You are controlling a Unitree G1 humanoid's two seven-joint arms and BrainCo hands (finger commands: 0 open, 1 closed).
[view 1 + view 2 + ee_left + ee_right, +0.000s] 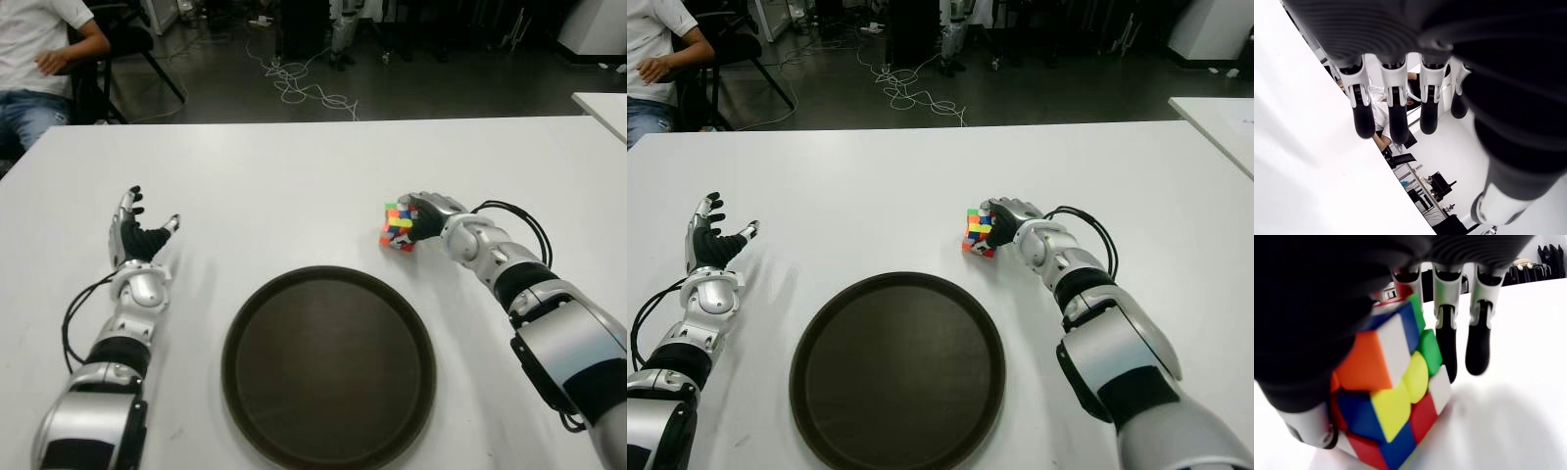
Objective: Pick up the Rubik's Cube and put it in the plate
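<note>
**Right hand closing around the Rubik's Cube beside the tray**

The right hand (429, 215) is reaching in from the right and wrapping around the Rubik's Cube (398, 226), which is sitting on the white counter (294, 176) just beyond the far right rim of the round dark plate (328, 367). The cube is showing as apart from the plate, not inside it. In the right wrist view the palm is pressing against the cube (1386, 387) from one side, with a thumb low beside it, while the fingers (1447, 340) are hanging past its far face, two of them standing clear of the cube; whether the cube is lifting off the counter cannot be told.

The left hand (139, 235) is showing to the left of the plate, well apart from it, palm turned inward. Its fingers (1393, 115) are hanging spread and relaxed, holding nothing.

Beyond the far left corner of the counter a person (39, 59) is sitting on a chair, and cables (304, 88) are lying on the floor.
</note>
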